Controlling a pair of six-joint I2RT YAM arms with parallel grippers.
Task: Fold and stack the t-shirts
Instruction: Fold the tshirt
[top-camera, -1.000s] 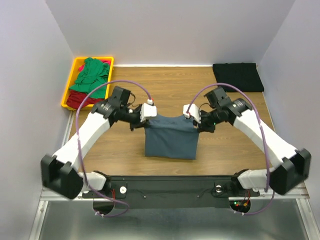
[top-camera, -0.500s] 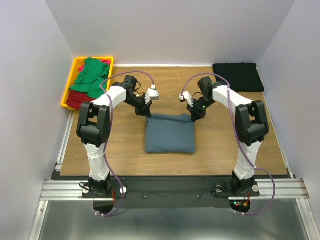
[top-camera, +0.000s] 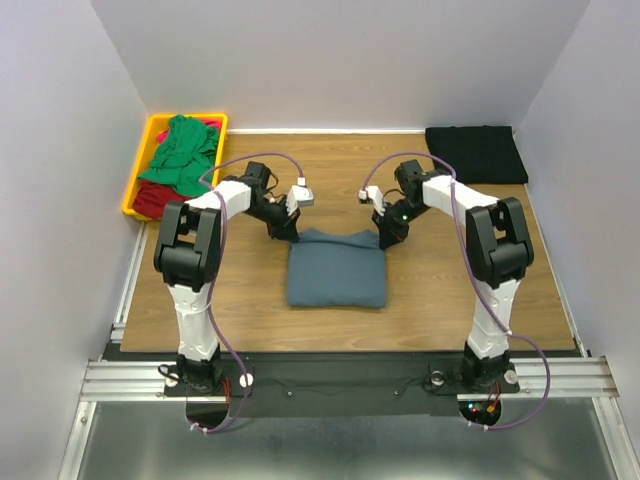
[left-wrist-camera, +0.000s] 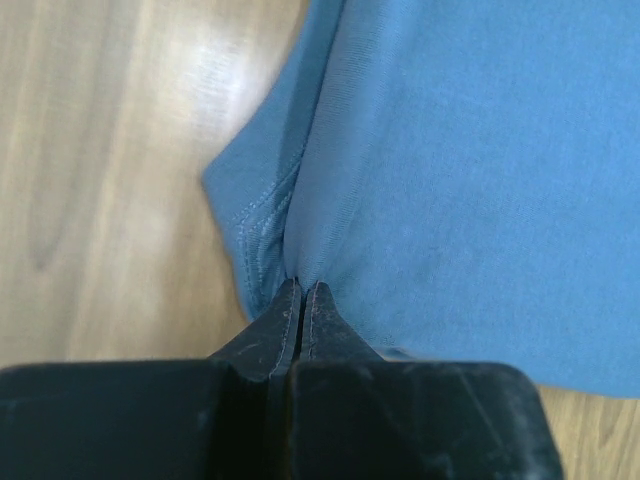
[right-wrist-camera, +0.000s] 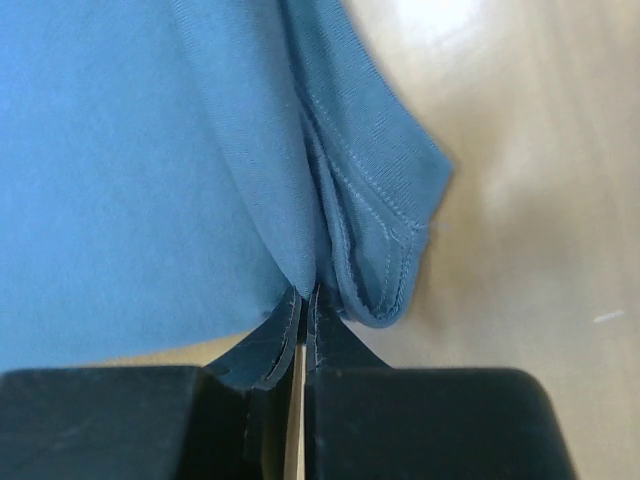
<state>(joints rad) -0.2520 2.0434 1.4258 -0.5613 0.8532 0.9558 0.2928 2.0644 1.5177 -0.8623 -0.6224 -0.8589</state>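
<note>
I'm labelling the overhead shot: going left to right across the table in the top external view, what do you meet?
In order: yellow tray holding the green t-shirt → left gripper → slate blue-grey t-shirt → right gripper → black t-shirt.

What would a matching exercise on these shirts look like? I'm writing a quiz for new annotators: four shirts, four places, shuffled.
1. blue-grey shirt
2. black shirt
3. green shirt
4. red shirt

A. far right corner of the table
B. topmost in the yellow tray
C. middle of the table
D. under another shirt in the tray

Pairs: 1-C, 2-A, 3-B, 4-D.
</note>
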